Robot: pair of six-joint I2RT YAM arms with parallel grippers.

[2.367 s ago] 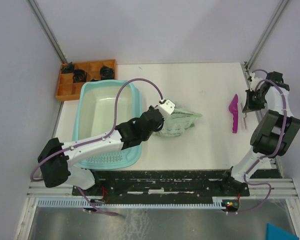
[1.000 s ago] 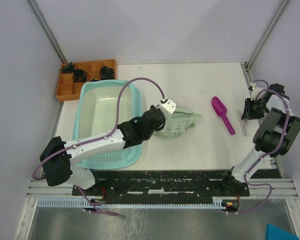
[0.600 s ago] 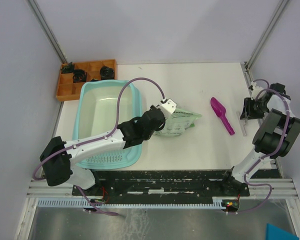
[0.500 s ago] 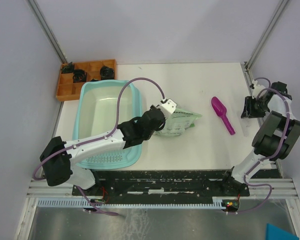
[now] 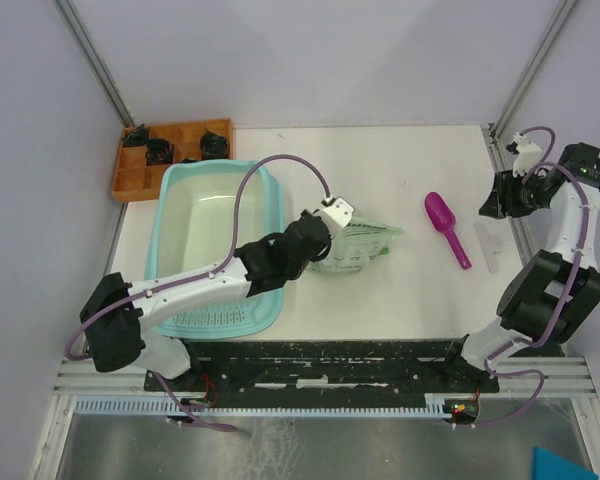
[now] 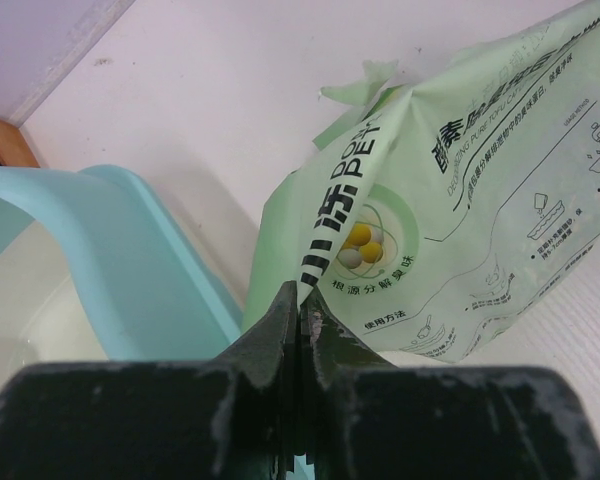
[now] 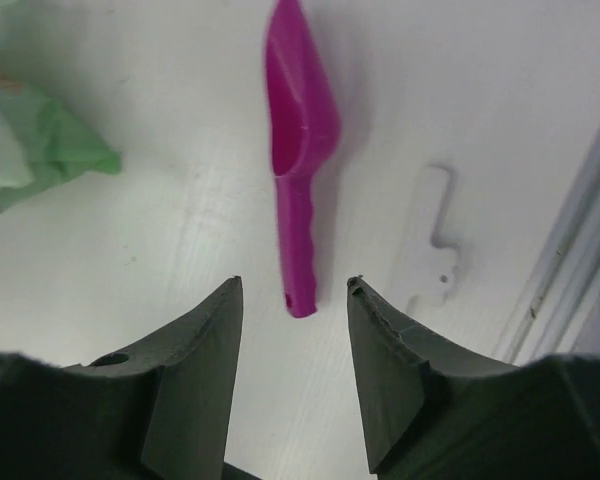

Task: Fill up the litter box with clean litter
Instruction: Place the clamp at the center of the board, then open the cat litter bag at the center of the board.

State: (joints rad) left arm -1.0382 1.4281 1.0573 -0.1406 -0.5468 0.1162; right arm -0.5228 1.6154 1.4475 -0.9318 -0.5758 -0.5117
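Note:
The light-teal litter box (image 5: 183,190) lies at the left with nothing in it; its rim (image 6: 130,250) also shows in the left wrist view. No clean litter is in view. My left gripper (image 5: 327,226) (image 6: 300,298) is shut on the edge of the pale green printed bag (image 5: 360,245) (image 6: 460,190), which lies beside the box. A magenta scoop (image 5: 446,228) (image 7: 298,150) lies flat on the table. My right gripper (image 5: 499,196) (image 7: 294,287) hangs open near it, with nothing between the fingers.
An orange compartment tray (image 5: 137,179) with black parts stands behind the litter box. A flat white piece (image 5: 488,245) (image 7: 430,255) lies right of the scoop. A metal rail (image 7: 580,250) runs along the table's right edge.
My right gripper has opened about halfway and risen. The scoop now lies flat. The left arm and bag have not moved.

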